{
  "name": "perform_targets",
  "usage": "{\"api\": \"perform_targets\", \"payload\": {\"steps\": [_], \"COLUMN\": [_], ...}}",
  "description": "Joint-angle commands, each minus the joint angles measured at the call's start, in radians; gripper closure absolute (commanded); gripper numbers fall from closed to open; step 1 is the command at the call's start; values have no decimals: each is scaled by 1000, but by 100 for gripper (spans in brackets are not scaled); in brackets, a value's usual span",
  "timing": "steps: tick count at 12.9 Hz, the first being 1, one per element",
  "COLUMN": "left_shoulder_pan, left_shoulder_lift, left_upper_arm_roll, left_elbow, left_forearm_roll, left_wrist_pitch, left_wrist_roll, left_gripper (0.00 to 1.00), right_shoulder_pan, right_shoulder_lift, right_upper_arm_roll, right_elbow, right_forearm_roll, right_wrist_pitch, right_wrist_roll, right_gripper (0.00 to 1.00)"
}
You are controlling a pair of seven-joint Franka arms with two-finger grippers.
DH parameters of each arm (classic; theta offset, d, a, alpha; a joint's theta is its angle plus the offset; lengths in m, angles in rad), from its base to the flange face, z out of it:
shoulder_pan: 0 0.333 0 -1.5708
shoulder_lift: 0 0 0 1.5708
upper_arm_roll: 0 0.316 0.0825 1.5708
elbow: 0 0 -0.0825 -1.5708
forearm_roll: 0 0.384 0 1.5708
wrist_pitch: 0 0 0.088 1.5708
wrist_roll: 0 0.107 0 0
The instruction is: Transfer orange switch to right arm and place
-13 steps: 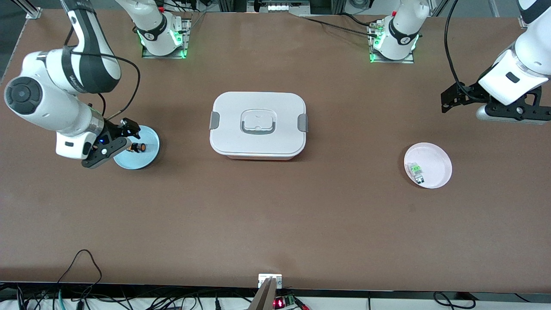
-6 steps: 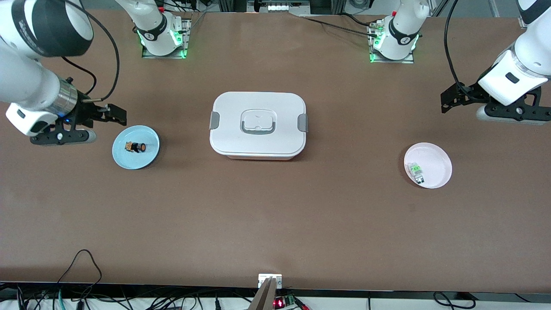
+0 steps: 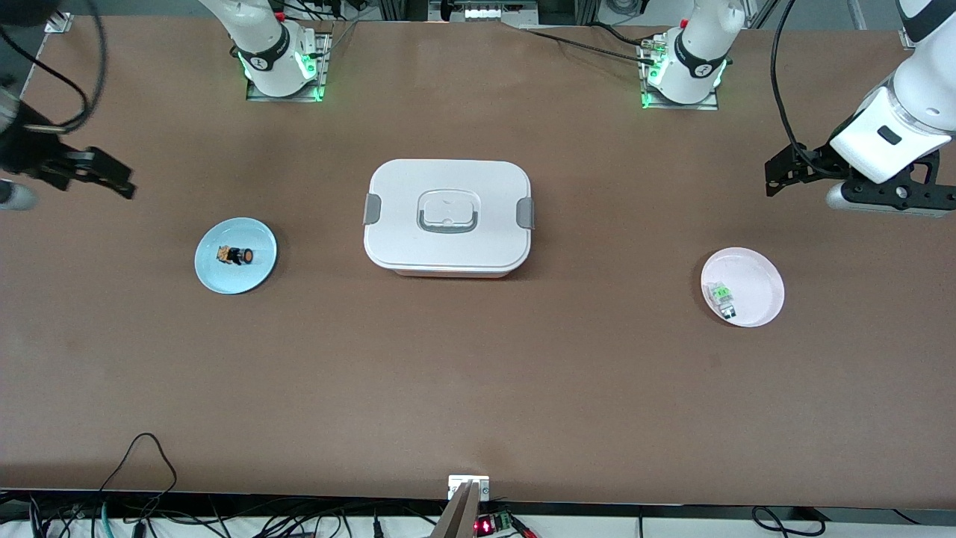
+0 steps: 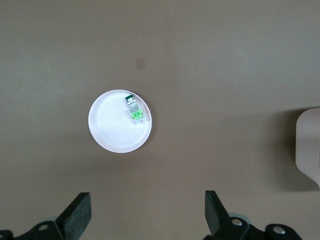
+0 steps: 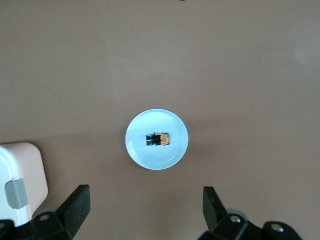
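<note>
A: State the location of the orange switch (image 3: pixel 236 255).

B: It lies on its side on the blue plate (image 3: pixel 258 273), toward the right arm's end of the worktop (image 3: pixel 478 373). Nothing is touching it.

A: Right gripper (image 3: pixel 82 173) status?

B: Raised over bare worktop at that same end, well apart from the blue plate. Its fingers (image 5: pixel 75 205) are spread wide and hold nothing.

A: Left gripper (image 3: pixel 780 172) status?

B: Raised over the worktop at the left arm's end, fingers (image 4: pixel 77 215) spread apart, empty. The left arm is waiting.

A: Other items?

B: A white lidded box (image 3: pixel 448 217) sits mid-worktop. A pink plate (image 3: pixel 762 280) carries a small clear-and-green part (image 3: pixel 723 297).
</note>
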Motion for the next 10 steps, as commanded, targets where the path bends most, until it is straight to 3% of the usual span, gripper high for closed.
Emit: {"api": "perform_targets", "payload": {"steps": [1, 5, 10], "left_shoulder_pan": [-1, -1, -3], "left_shoulder_lift": [15, 14, 15], "left_upper_arm_roll": [-3, -3, -3], "left_elbow": [33, 33, 33], "left_forearm_roll": [12, 12, 12], "left_wrist_pitch": [-24, -24, -24], "left_wrist_roll": [-14, -14, -14], "left_gripper": [0, 0, 0], "right_shoulder_pan": [38, 33, 33], "right_shoulder_lift": [11, -22, -102], "right_upper_arm_roll": [-90, -89, -87], "right_elbow": [17, 19, -68], "right_forearm_roll": [-16, -12, -2], "right_wrist_pitch": [-8, -87, -52], "right_wrist_roll": [-114, -102, -99], "right_gripper": [0, 0, 0]}}
